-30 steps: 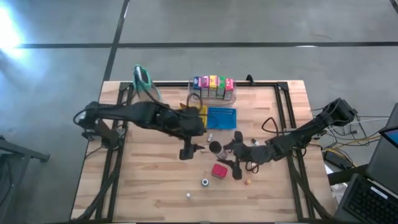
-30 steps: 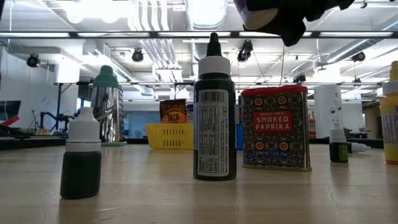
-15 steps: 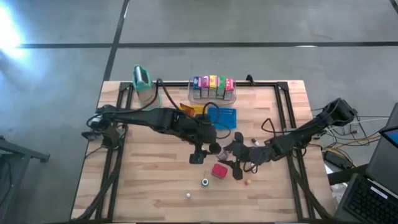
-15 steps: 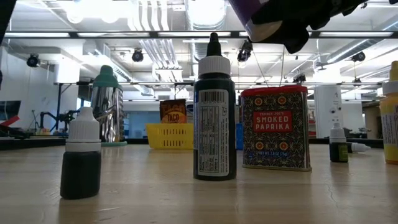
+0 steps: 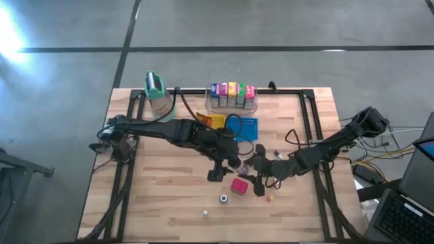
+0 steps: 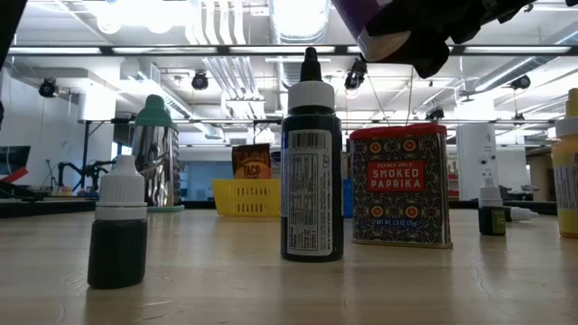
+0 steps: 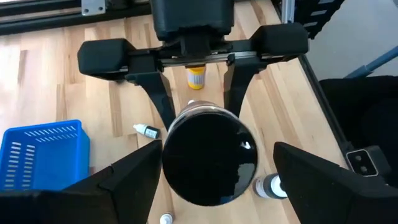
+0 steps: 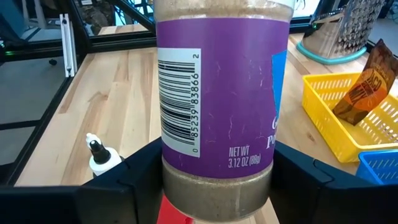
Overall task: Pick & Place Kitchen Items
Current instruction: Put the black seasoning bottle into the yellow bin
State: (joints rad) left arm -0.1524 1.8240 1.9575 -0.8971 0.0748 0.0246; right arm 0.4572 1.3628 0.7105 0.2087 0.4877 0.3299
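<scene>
- My right gripper's fingers point(image 8: 134, 183) are clamped on the lower body of the spice jar point(image 8: 217, 93). They press its two sides just under the purple barcode label.
- My left gripper's fingers point(image 7: 124, 180) are spread wide, one on each side of the jar's black lid point(image 7: 208, 158). One finger looks to be against the lid and the other stands a little off it. I can't tell whether there is real contact.
- The left wrist view shows both at once: the right gripper point(image 7: 198, 99) faces me from beyond the lid, with its two dark fingers coming down onto the jar.
- From above, the left gripper point(image 5: 226, 165) and the jar sit just behind the paprika tin point(image 5: 239, 186). There the jar reads as a dark round top and a pale purple body.
- The low view adds height: the jar hangs in the air above the paprika tin, clear of the table point(image 6: 271, 280).
- The low view also shows a tall green bottle point(image 6: 312, 162) just beside the tin, and a small white-capped bottle point(image 6: 117, 226) well off on that same side.
- Behind the tin, the high view shows a blue basket point(image 5: 243, 127), a yellow basket point(image 5: 213, 122) and a clear bin point(image 5: 232, 102) holding colourful cartons point(image 5: 232, 91).
- The right wrist view shows an orange pouch point(image 8: 367, 84) propped in the yellow basket.
</scene>
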